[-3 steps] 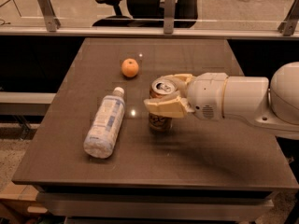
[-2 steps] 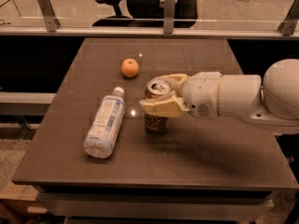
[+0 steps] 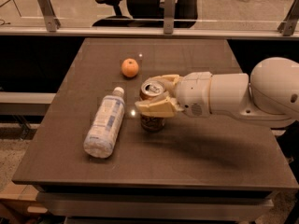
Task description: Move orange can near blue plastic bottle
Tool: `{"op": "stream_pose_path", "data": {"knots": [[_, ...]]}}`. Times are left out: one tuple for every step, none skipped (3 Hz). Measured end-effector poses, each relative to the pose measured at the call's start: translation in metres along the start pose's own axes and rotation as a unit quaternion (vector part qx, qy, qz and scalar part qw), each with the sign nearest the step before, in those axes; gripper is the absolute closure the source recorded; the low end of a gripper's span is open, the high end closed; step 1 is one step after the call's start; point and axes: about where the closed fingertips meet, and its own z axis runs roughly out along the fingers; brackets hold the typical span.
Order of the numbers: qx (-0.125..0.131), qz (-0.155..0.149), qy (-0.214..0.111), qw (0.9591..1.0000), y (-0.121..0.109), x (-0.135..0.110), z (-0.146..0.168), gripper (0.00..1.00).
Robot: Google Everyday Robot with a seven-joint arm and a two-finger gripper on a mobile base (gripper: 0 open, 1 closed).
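Camera view: your cream two-finger gripper [image 3: 148, 97] clamped around small copper-orange metal can [image 3: 152, 123], upright, just right of lying clear blue-labelled plastic bottle [image 3: 104, 125]. Can likely light, thin-walled, slick: hold mid-body, squeeze gently.

No text can be read. The blue plastic bottle [image 3: 105, 125], lying on the counter [image 3: 196, 167], carries a pale blue-and-white label whose print is indistinct. The orange can [image 3: 152, 121], clasped by the gripper [image 3: 148, 95] at mid-counter, shows lettering that cannot be read.
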Motion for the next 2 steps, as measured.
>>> {"op": "stream_pose_path", "data": {"knots": [[0.0,0.0,0.0,1.0,-0.0003,-0.0034,-0.0012,1.0],[0.0,0.0,0.0,1.0,-0.0002,-0.0035,-0.0011,0.83]]}}
